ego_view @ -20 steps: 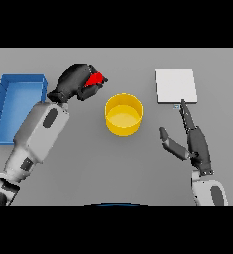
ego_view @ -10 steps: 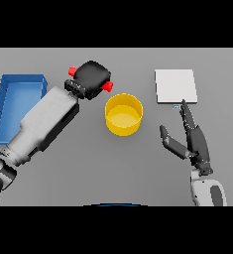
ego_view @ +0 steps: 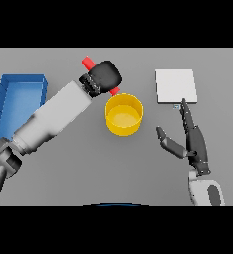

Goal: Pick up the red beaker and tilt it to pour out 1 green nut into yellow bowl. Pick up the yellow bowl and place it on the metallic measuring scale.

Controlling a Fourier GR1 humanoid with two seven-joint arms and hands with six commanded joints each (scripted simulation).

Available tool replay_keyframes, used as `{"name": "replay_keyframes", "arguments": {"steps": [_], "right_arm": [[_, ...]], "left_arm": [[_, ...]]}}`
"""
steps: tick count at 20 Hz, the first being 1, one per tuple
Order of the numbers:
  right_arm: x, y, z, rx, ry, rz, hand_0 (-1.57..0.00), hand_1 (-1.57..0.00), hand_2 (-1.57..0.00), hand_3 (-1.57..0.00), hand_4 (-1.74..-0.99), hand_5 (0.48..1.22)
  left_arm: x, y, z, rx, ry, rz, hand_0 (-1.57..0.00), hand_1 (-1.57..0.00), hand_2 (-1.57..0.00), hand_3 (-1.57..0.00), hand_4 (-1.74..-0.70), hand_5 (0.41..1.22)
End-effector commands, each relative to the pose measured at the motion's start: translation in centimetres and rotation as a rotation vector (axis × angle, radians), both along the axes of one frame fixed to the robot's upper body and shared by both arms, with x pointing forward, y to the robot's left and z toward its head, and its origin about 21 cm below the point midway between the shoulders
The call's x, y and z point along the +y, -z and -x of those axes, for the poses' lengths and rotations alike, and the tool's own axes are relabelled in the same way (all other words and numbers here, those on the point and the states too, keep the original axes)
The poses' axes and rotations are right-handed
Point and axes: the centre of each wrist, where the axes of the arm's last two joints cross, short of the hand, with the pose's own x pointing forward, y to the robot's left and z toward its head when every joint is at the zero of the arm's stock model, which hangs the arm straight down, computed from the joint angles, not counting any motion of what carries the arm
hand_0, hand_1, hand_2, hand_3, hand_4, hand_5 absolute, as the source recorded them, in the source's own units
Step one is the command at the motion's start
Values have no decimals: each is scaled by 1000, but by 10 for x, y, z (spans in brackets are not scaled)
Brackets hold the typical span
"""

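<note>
Head view. Yellow bowl (ego_view: 123, 115) upright on the grey tabletop (ego_view: 88, 168), taken here as landmark. Left hand (ego_view: 104, 77) just behind and left of the bowl's rim, fingers curled tight round the red beaker (ego_view: 89, 62). Beaker tilted, lying along a slant: one red end sticking out behind and to the left of the hand, the other red end poking out at the hand's lower right, right over the bowl's back rim. Cannot tell whether that lower end touches the rim. Left forearm running from the hand down toward the lower left, well clear of the bowl. No nut made out, neither in the beaker nor in the bowl; bowl's inside plain yellow.

Metallic measuring scale (ego_view: 175, 86) a flat pale square, to the right of the bowl and slightly further back, apart from it. Right hand (ego_view: 191, 141) right of the bowl and nearer, fingers straight and relaxed, thumb spread toward the bowl, holding nothing; longest fingertip reaching up just at the scale's near edge.

Blue bin (ego_view: 20, 101) far left of the bowl, beyond the left forearm.
</note>
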Motion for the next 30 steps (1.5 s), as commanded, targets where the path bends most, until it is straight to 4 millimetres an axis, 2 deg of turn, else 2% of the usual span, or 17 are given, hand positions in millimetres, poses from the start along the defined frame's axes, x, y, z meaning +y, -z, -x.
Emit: {"name": "replay_keyframes", "arguments": {"steps": [1,5,6,10,12,16,19,21,23,25,27,29,30], "right_arm": [[-1,1,2,-2,1,-6,1,1,1,1,-1193,578],[1,-1,-2,-12,-3,-7,1,1,1,1,-1152,567],[-2,3,2,-7,-2,-8,1,1,1,1,-1148,566],[-1,1,1,2,2,-4,1,1,1,1,-1129,566],[3,1,4,-17,-15,3,1,1,1,1,-1136,578],[-4,2,4,-16,2,-6,1,1,1,1,-1130,577],[-4,-1,0,-18,21,-3,1,1,1,1,-1138,572],[3,0,1,-18,9,-14,1,1,1,1,-1138,565],[5,-1,0,-20,4,1,1,1,1,1,-1133,557],[4,-1,-1,-33,-8,-13,1,1,1,1,-1131,553],[2,-1,-3,-23,-20,-16,1,1,1,1,-1117,554],[4,-3,-3,-40,-35,-21,1,1,1,1,-1104,563],[5,-3,-5,-41,-46,-20,1,1,1,1,-1102,572]], "left_arm": [[0,-1,-1,-14,24,-35,-1571,-1571,-1571,-1525,-1733,1220],[-19,-3,5,-86,114,-184,-1571,-1571,-1571,-1552,-1738,1221],[-17,-8,3,-102,127,-217,-1571,-1571,-1571,-1556,-1738,1221],[-20,-4,2,-161,197,-331,-1571,-1571,-1571,-1565,-1736,1221],[-24,-6,2,-187,237,-376,-1571,-1571,-1571,-1567,-1733,1221],[-36,-6,3,-263,285,-461,-1571,-1571,-1571,-1569,-1733,1221],[-51,-32,2,-328,344,-520,-1571,-1571,-1571,-1570,-1732,1221],[-59,-72,-6,-401,339,-564,-1571,-1571,-1571,-1570,-1729,1221],[-57,-106,-13,-441,281,-532,-1571,-1571,-1571,-1571,-1727,1221],[-39,-138,-27,-486,210,-455,-1571,-1571,-1571,-1571,-1720,1221],[-18,-179,-38,-516,82,-349,-1571,-1571,-1571,-1571,-1722,1221],[3,-208,-45,-490,-86,-182,-1571,-1571,-1571,-1571,-1728,1221],[22,-220,-51,-438,-207,-43,-1571,-1571,-1571,-1523,-1731,1221]]}}
